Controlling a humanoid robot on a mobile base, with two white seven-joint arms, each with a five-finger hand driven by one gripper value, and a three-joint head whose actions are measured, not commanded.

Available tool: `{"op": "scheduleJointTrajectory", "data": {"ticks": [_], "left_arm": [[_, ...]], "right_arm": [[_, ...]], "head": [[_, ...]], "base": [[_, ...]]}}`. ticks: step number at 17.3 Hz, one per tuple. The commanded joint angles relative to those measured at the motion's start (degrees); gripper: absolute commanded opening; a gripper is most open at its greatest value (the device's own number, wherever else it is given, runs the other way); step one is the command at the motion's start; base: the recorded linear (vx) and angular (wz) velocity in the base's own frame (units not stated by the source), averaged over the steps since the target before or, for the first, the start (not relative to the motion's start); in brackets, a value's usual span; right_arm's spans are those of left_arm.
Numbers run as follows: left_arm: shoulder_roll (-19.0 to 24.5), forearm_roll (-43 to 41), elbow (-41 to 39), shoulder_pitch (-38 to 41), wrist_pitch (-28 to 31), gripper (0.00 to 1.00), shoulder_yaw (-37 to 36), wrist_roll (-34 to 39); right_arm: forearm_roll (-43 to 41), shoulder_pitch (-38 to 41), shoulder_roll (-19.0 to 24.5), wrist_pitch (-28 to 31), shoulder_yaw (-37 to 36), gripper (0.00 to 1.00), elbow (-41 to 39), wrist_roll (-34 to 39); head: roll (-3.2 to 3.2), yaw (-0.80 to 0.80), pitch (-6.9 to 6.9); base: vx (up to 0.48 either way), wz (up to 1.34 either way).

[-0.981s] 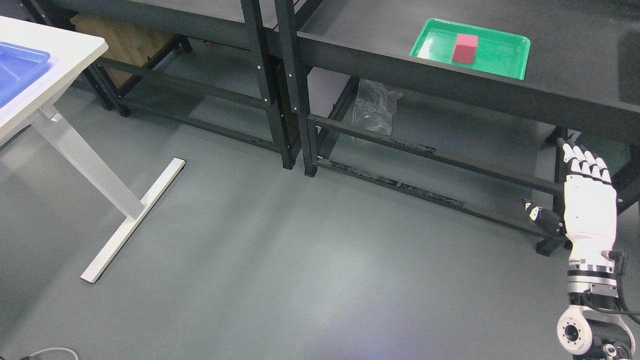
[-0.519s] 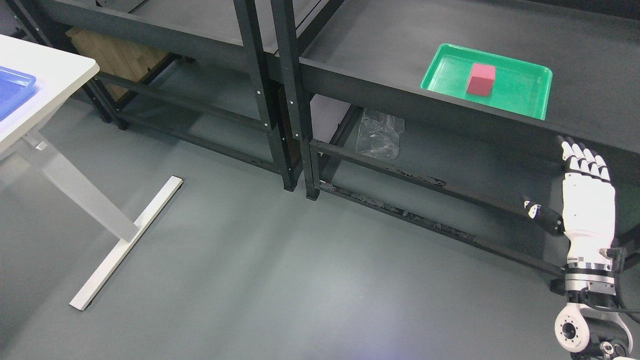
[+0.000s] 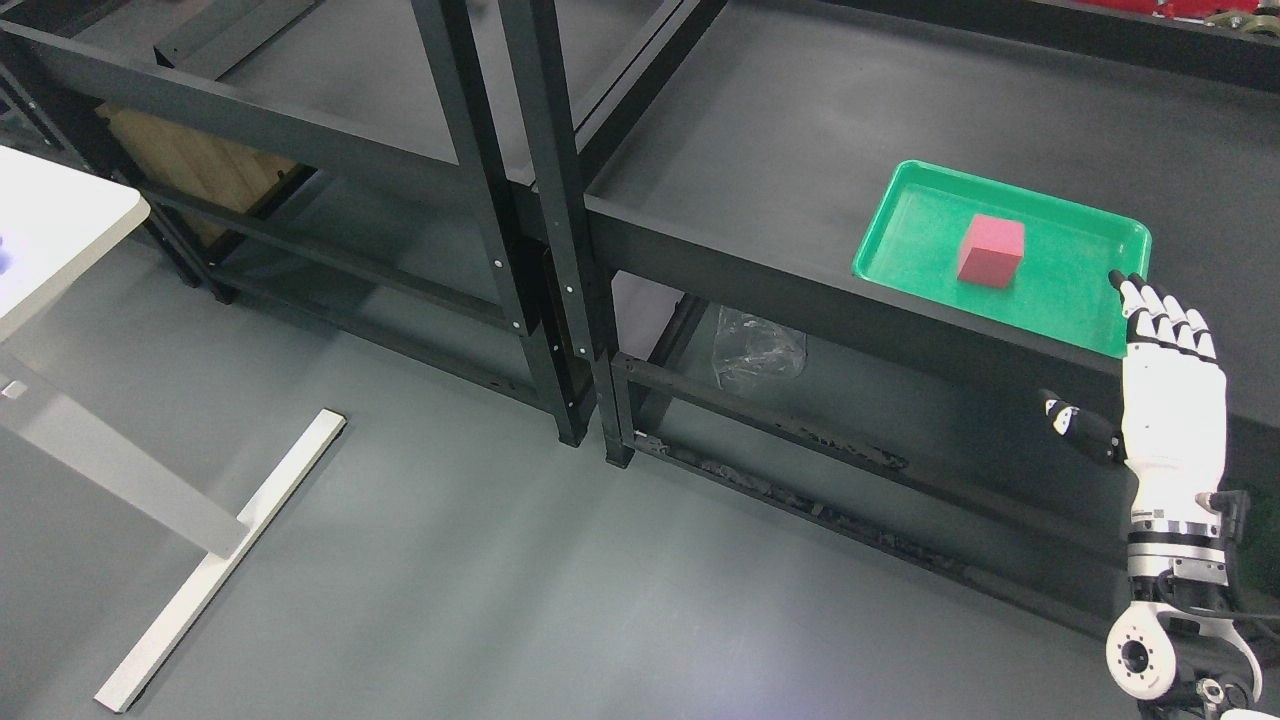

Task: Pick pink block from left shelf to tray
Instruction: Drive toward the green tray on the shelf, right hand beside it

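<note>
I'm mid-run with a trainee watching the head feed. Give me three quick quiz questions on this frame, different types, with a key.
1. True or false: the pink block sits inside the green tray.
2. Multiple choice: what lies under the shelf that carries the tray, near its left post?
A. a cardboard box
B. a crumpled clear plastic bag
C. a blue bin
3. Fill in: the right hand is raised at the picture's right with its fingers ____ and holding nothing.

Key:
1. True. The block rests on the tray floor, clear of the rim.
2. B.
3. Open. The fingers are extended near the tray's near right corner. The left hand is not in view.
</note>
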Motion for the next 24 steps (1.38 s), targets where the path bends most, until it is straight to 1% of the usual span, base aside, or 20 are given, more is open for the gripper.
{"op": "scheduleJointTrajectory", "data": {"ticks": [1,5,7,10,11,16,19,21,24], "left_arm": [[1.00,-0.09,-1.00,-1.84,-0.02,1.00,0.00,0.02],[1.00,0.00,-1.00,-1.84,-0.02,1.00,0.00,0.02],[1.00,0.00,-1.00,-1.84,-0.02,1.00,0.00,0.02],[1.00,0.00,-1.00,-1.84,-0.02,1.00,0.00,0.02],[1.00,0.00,-1.00,-1.84,-0.02,1.00,0.00,0.02],[1.00,-0.09,-1.00,-1.84,-0.02,1.00,0.00,0.02],[1.00,0.00,-1.00,-1.84,-0.02,1.00,0.00,0.02],[1.00,0.00,-1.00,-1.84,-0.02,1.00,0.00,0.02],[1.00,0.00,-1.00,-1.84,-0.02,1.00,0.00,0.02]], "right_arm": [[-0.01,-0.31,0.11,0.07,0.11,0.99,0.06,0.22],[-0.01,-0.05,-0.33,0.07,0.20,0.99,0.06,1.09],[-0.01,0.04,-0.34,0.07,0.29,0.99,0.24,3.02],[0.08,0.21,-0.34,0.16,0.81,0.99,0.41,8.63],[0.00,0.30,-0.34,0.24,0.82,0.99,0.41,9.35],[-0.01,1.35,-1.04,0.25,0.73,0.99,0.41,9.71],[-0.01,1.71,-3.05,0.33,0.82,0.99,0.50,9.89],[0.17,1.71,-3.24,0.51,0.73,0.99,0.50,10.23],[0.61,1.80,-2.62,1.65,0.64,0.99,1.81,15.49]], "head": [[0.00,0.00,0.00],[0.00,0.00,0.00],[0.00,0.00,0.00],[0.00,0.00,0.00],[0.00,0.00,0.00],[0.00,0.00,0.00],[0.00,0.00,0.00],[0.00,0.00,0.00],[0.00,0.00,0.00]], "base": [[0.317,0.00],[0.275,0.00],[0.259,-0.03],[0.275,-0.03],[0.261,-0.03],[0.218,-0.07],[0.188,-0.05],[0.138,-0.03],[0.103,0.00]]}}
